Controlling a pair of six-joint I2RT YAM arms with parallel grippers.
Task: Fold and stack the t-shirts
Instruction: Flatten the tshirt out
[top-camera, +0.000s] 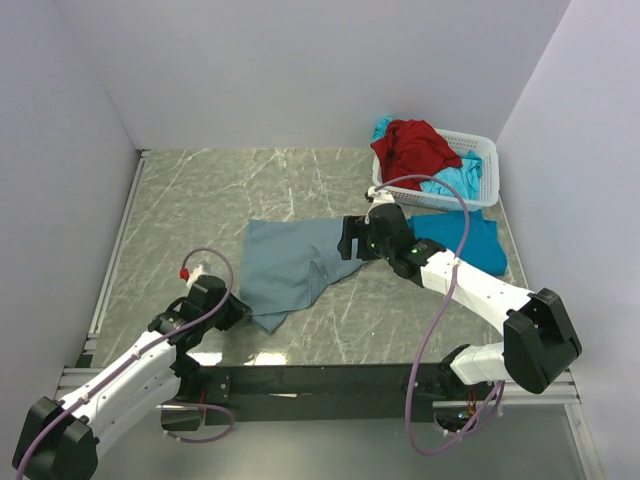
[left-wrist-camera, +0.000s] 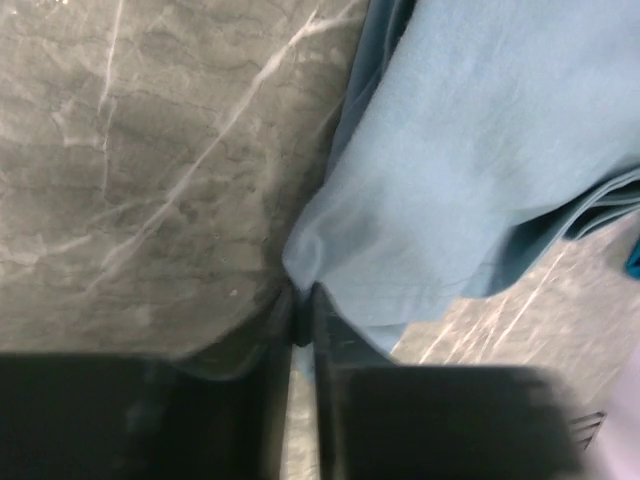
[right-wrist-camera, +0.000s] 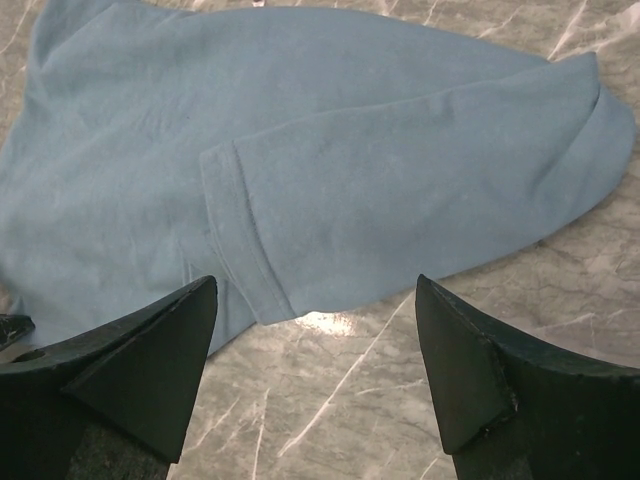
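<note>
1. Where its jaws press almost together, left gripper (left-wrist-camera: 303, 300) pinches the grey-blue t-shirt (top-camera: 290, 262) at the corner farthest from the basket (top-camera: 487, 150).
2. Jaws spread, right gripper (right-wrist-camera: 315, 290) hovers over that shirt's basket-side edge.
3. Inside the basket: red t-shirt (top-camera: 415, 145). Just in front of it on the table (top-camera: 200, 200): turquoise t-shirt (top-camera: 470, 240).

Robot lab cell: bare walls (top-camera: 300, 70), marbled table (top-camera: 200, 200).

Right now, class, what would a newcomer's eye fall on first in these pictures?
A grey-blue shirt lies spread mid-table. The left jaws pinch its near left edge, and the right jaws stand open at its right end. In the far right corner, a red shirt is heaped over a turquoise shirt in a white basket.
</note>
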